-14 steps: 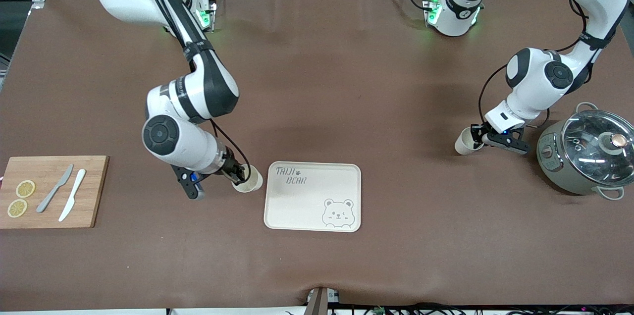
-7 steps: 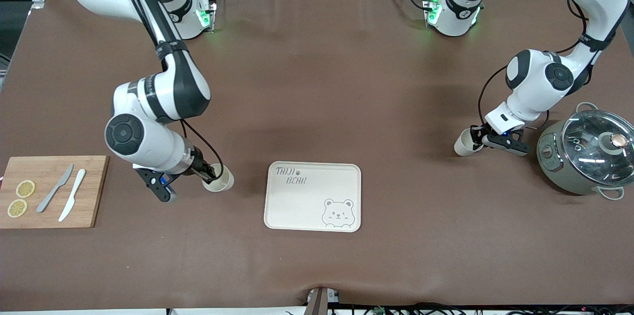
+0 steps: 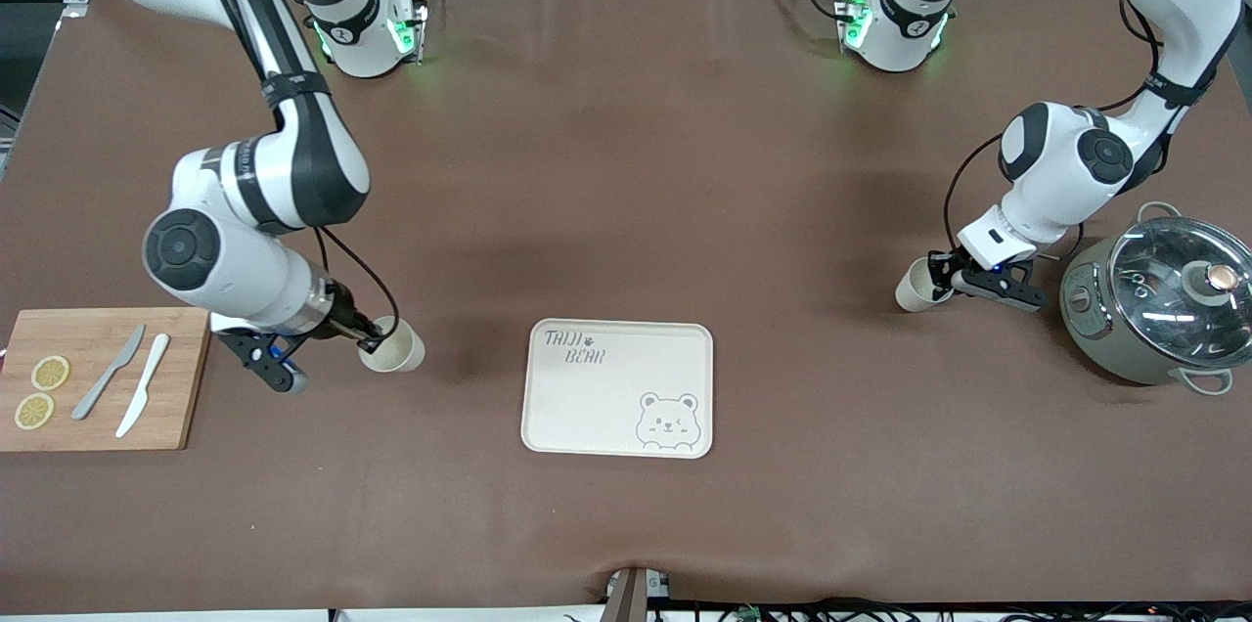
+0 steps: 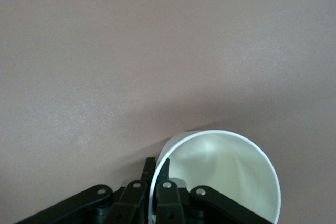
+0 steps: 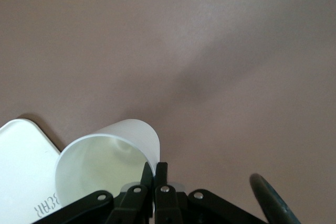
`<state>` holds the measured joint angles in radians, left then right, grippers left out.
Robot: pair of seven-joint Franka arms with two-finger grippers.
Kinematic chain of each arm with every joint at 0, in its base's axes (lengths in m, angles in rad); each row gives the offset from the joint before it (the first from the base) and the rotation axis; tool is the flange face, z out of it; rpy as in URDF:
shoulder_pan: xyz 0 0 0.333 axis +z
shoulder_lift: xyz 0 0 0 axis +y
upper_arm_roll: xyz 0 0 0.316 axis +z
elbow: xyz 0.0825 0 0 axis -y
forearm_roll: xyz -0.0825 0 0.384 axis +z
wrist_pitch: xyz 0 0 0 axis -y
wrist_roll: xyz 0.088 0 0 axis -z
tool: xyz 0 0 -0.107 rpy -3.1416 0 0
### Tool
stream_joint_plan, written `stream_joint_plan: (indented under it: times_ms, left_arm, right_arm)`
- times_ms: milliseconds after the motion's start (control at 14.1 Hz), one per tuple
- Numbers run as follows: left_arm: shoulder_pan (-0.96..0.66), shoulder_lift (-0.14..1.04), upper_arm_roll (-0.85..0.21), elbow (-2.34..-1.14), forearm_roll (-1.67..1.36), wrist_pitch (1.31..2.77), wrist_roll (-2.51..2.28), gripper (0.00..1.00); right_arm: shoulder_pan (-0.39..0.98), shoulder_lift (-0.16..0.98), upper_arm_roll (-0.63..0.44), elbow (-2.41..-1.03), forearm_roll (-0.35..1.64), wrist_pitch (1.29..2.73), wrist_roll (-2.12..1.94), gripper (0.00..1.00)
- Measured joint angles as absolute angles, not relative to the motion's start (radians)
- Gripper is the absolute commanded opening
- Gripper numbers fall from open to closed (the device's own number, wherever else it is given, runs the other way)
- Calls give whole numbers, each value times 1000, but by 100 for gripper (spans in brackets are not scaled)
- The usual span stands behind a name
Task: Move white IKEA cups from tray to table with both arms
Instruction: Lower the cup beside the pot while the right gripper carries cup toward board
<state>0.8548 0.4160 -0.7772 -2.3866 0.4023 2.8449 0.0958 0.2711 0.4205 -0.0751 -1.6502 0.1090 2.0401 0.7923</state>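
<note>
1. Cups are both off the tray (image 3: pixel 617 389), which lies empty on the table (image 3: pixel 626 162), nearest the front camera of the task's things.
2. Right gripper (image 3: pixel 375 340), over the table between the tray and the cutting board (image 3: pixel 98 377), is pinched shut on the rim of one white cup (image 3: pixel 393 348); the cup hangs tilted and looks empty. Gripping the wall leaves the base free for setting down, in my judgement.
3. Cutting board, at the right arm's end, carries two knives (image 3: pixel 127 382) and two lemon slices (image 3: pixel 41 392).
4. Left gripper (image 3: pixel 941 282), toward the left arm's end beside the lidded pot (image 3: pixel 1154 304), is likewise clamped on the rim of the second cup (image 3: pixel 916 285), also empty. Whether its base touches the table cannot be told.
5. Release of both cups remains.
</note>
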Motion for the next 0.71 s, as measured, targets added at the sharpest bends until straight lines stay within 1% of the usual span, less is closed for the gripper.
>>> stream_joint_plan:
  times_ms: [71,142,214,498,641,712]
  left_arm:
    - [855,417,-777,-2385,407,2845,96,4]
    - [855,417,-777,-2382,408,2845,96,13]
    - [855,417,-777,-2379,408,2843,96,16]
    - [855,425,-776,-2360,411,2833,96,20]
    - [855,439,-764,-2346,436,2831,96,45]
    - [855,448,-756,-2337,453,2830,96,55]
  right_arm:
    - [258,415,-75,-1662,109,2040,762,0]
    - [246,403,-75,-1677,109,2040,733,0]
    - [236,389,-75,-1690,109,2040,711,0]
    - [223,355,-75,-1717,108,2040,660,0]
    - [213,355,-75,-1727,106,2041,630,0]
    - [206,355,-75,-1735,105,2044,610,0]
